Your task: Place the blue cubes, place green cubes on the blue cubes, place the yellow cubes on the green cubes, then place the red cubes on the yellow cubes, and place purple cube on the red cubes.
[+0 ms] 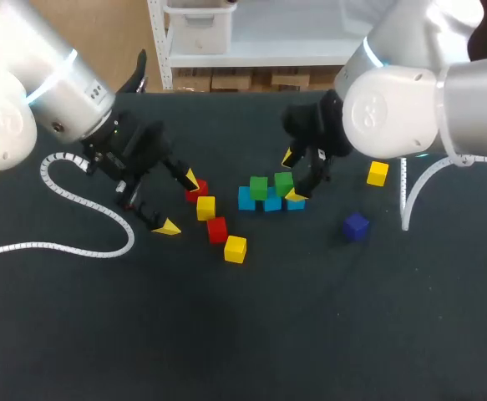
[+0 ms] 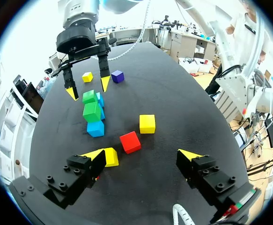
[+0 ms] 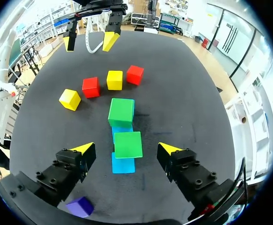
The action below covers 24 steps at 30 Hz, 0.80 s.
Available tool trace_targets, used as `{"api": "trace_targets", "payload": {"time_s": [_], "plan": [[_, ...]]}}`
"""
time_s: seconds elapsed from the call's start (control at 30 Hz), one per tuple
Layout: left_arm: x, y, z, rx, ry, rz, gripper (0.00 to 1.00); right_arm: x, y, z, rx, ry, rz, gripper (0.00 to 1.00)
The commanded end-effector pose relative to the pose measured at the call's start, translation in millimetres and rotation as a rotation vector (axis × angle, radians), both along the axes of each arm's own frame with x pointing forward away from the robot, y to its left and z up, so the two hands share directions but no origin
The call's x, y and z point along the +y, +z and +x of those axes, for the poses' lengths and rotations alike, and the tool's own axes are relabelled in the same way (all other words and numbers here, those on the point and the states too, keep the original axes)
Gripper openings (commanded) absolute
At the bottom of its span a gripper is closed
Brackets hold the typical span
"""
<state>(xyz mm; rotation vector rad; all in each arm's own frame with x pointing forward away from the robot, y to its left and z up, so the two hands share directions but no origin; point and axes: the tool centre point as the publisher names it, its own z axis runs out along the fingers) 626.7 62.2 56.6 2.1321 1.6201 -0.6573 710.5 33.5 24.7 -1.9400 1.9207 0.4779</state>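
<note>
Right wrist view, right jaws: how do they stand?

Spread, pinching nothing; the near green cube (image 3: pixel 128 144) sits between the yellow fingertips (image 3: pixel 83 148), apart from both; it rests on the row of blue cubes (image 3: pixel 123 165); the far green cube (image 3: pixel 121 111) sits just ahead of it on the same row; the purple cube (image 3: pixel 80 206) lies back beside one finger, on the dark desk (image 3: pixel 183 93).

And further ahead of them?

A loose line of four, well beyond the stack: the outer yellow cube (image 3: pixel 70 99), the near red cube (image 3: pixel 90 86), the middle yellow cube (image 3: pixel 114 79), the far red cube (image 3: pixel 135 74); each lies alone on the desk, none stacked; the left jaws hang past that line. The head view adds a lone yellow cube (image 1: pixel 377 173), off to the side of the right jaws, away from the stack.

Left wrist view, then: the left jaws?

Spread as well, gripping nothing; the middle yellow cube lies just beside one fingertip (image 2: pixel 95 153); whether they touch, I cannot tell; the near red cube lies a little ahead, between the lines of the two fingers; the outer yellow cube lies past it. In the head view the far red cube is just beside one tip.

And the stack from there?

Well ahead, off to one side; two green on blue, under the right jaws; the purple cube and the lone yellow cube lie beyond it.
</note>
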Motion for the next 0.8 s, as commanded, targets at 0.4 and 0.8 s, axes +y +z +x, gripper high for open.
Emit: {"api": "trace_targets", "payload": {"time_s": [0.4, 0.8], "plan": [[0.2, -0.9, 1.8, 0.001, -0.003, -0.001, 1.0, 2.4, -3.3, 2.4, 0.001, 0.003, -0.01, 0.04], [0.2, -0.9, 1.8, 0.001, -0.003, -0.001, 1.0, -1.0, -1.7, -0.3, 0.001, -0.006, -0.006, 0.0]]}}
